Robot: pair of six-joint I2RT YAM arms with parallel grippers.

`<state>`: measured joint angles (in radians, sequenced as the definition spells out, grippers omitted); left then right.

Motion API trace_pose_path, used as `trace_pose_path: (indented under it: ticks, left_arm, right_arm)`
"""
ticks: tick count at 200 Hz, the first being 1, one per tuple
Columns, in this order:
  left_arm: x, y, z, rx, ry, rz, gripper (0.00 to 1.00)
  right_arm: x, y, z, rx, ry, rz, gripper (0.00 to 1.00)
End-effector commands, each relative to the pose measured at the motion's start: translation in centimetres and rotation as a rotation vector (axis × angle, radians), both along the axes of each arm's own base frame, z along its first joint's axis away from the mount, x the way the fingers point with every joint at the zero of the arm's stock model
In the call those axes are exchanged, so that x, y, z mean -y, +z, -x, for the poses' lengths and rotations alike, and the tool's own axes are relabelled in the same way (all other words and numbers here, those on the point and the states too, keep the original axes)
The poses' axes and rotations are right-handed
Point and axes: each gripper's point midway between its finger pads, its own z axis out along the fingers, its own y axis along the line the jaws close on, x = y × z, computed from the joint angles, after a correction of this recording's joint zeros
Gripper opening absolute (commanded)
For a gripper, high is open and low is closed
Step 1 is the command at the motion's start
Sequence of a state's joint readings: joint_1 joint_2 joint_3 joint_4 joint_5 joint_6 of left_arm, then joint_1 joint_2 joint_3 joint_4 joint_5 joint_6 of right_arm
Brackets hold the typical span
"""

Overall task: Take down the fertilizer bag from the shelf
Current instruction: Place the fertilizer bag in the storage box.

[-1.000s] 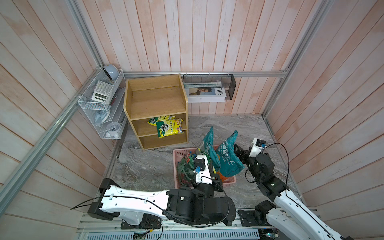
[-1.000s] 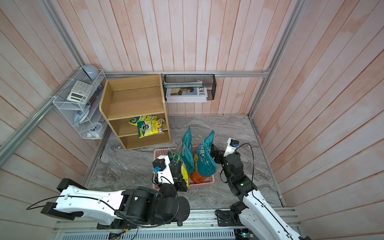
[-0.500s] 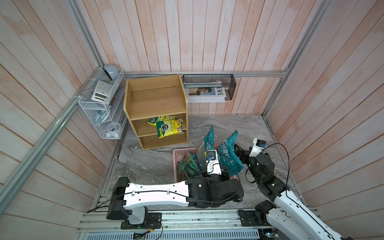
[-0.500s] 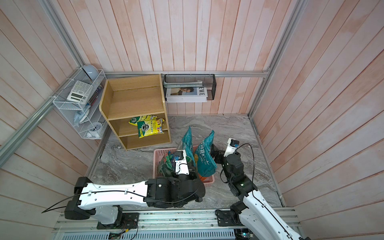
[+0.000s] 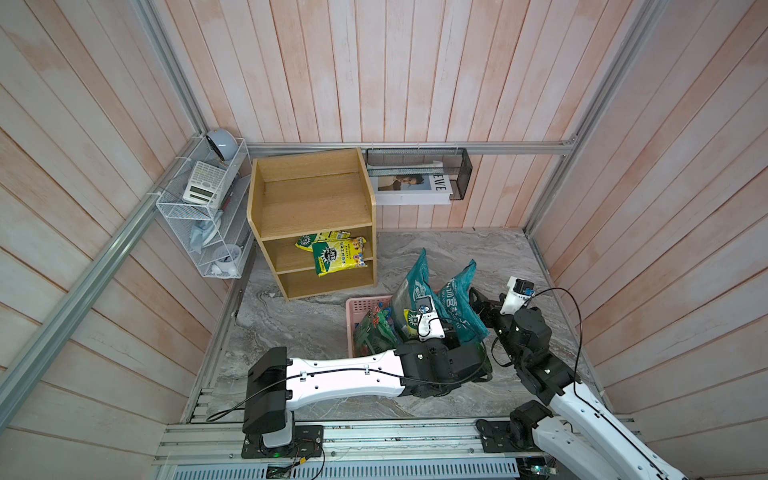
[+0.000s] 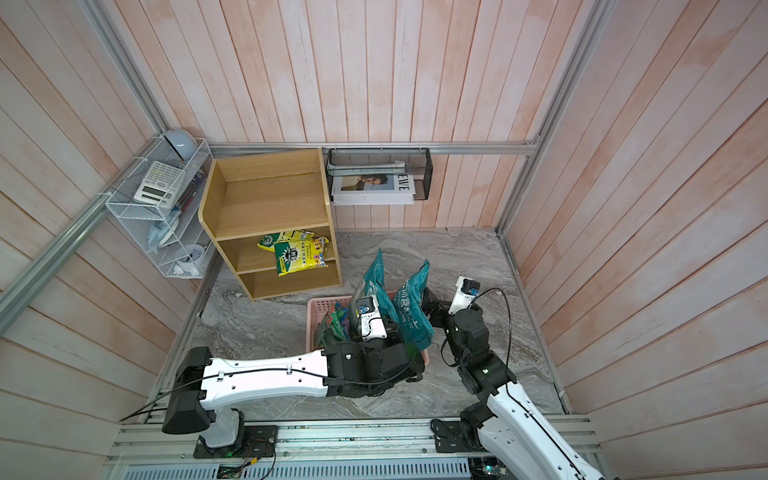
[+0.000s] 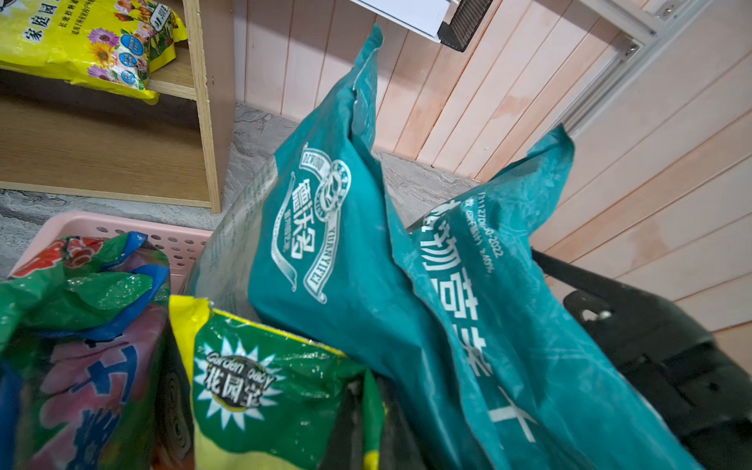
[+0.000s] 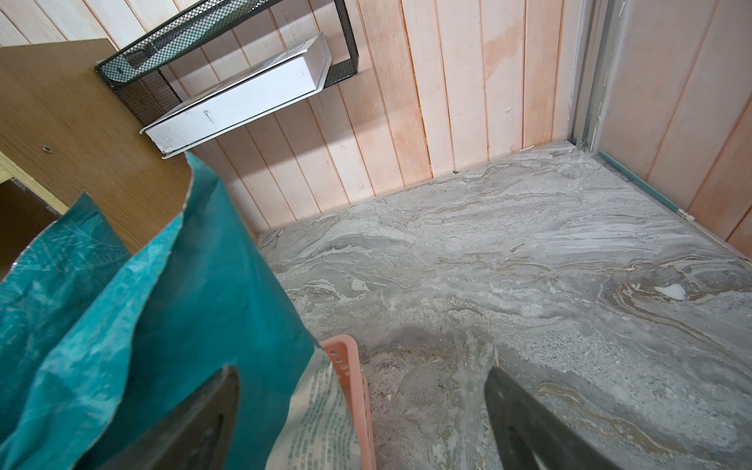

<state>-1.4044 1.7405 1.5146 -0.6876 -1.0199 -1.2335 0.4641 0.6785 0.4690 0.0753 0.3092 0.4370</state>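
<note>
L claw: over pink basket [image 5: 365, 304] beside teal bags, tips in sight at a green-yellow bag's top edge; clenched, most likely on that edge.
R claw [image 8: 361, 370]: released, empty, 1 finger [image 8: 195, 415] just beside teal bag [image 8: 183, 305].
Basket: on worktop [image 5: 449, 253], in front of shelf [image 5: 311, 203]; 2 teal bags upright in it.
Fertilizer bags [image 5: 338, 257]: 2 yellow, shelf's mid tier of 3; front 1 overhangs the edge.

Stretches left arm [image 5: 345, 374] low and forward, left claw [image 5: 448, 333] closed; holds right claw [image 8: 362, 370] spread wide.
</note>
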Motion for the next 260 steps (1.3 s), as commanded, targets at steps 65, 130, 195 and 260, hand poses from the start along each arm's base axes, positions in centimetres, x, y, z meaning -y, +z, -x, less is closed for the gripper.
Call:
trace_pose_path:
  ticks: [65, 130, 195, 260]
  left_arm:
    - [0.8, -4.5, -0.6, -0.027, 0.080, 0.080, 0.00]
    - [0.0, -3.7, 1.3, 0.148, 0.076, 0.095, 0.00]
    - [-2.6, -0.9, 2.7, 0.288, 0.208, 0.048, 0.00]
    - [-3.3, -1.8, 2.7, 0.315, 0.248, 0.048, 0.00]
  right_arm:
    - [0.1, -0.9, 0.2, -0.013, -0.001, 0.015, 0.98]
    - [0.0, -1.0, 0.2, -0.015, 0.001, 0.014, 0.98]
    - [0.0, -1.1, 0.1, -0.019, 0.001, 0.016, 0.98]
    - [-0.1, -1.2, 0.0, -0.021, 0.002, 0.019, 0.98]
